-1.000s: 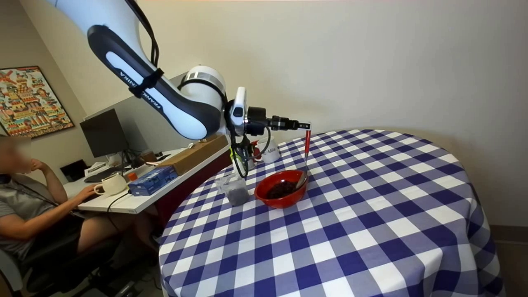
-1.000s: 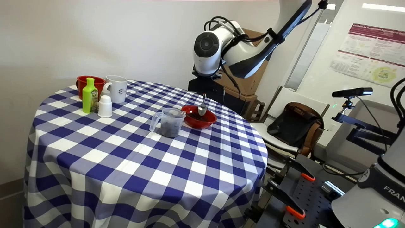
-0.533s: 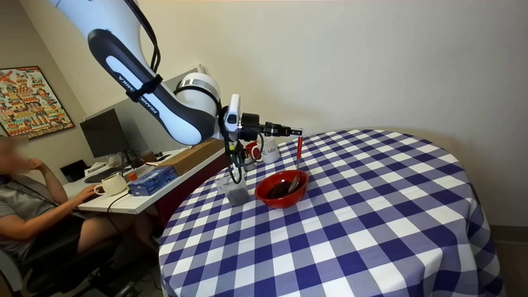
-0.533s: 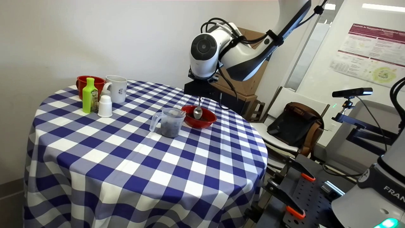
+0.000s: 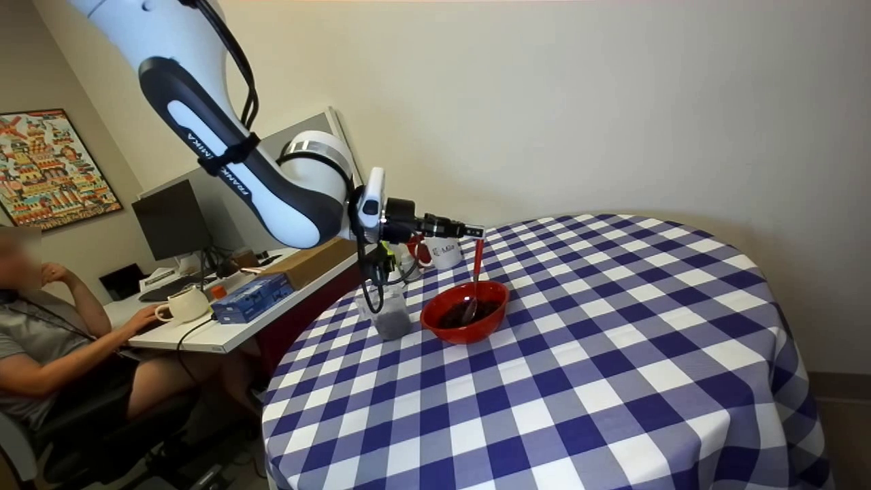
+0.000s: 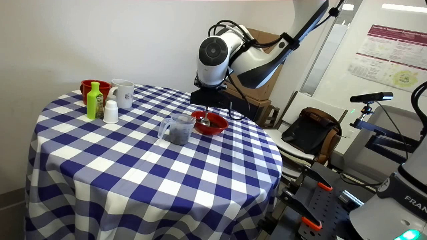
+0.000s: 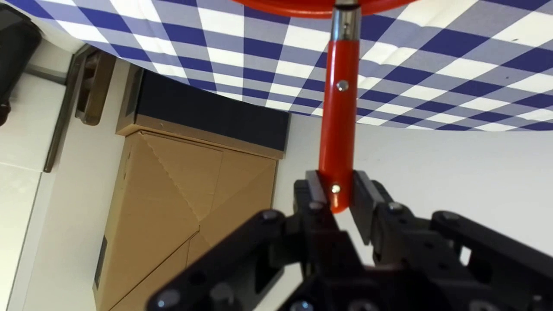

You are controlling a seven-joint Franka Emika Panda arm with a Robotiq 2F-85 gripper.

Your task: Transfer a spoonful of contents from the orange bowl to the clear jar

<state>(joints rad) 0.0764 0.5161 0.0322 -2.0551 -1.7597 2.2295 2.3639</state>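
The gripper (image 7: 337, 186) has its jaws clamped on the spoon (image 7: 339, 112), whose head is inside the bowl (image 5: 465, 335) of dark contents (image 5: 452, 318). In both exterior views, the jar (image 6: 180, 131) stands just left of the bowl.

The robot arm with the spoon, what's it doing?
The robot arm is holding a red-handled spoon in its hand, by the top end. The spoon's scoop is down in the red bowl, at the dark stuff inside. A see-through jug stands beside the bowl, with something grey in its lower part. It's probably scooping some for the jug, but the spoon isn't there yet.
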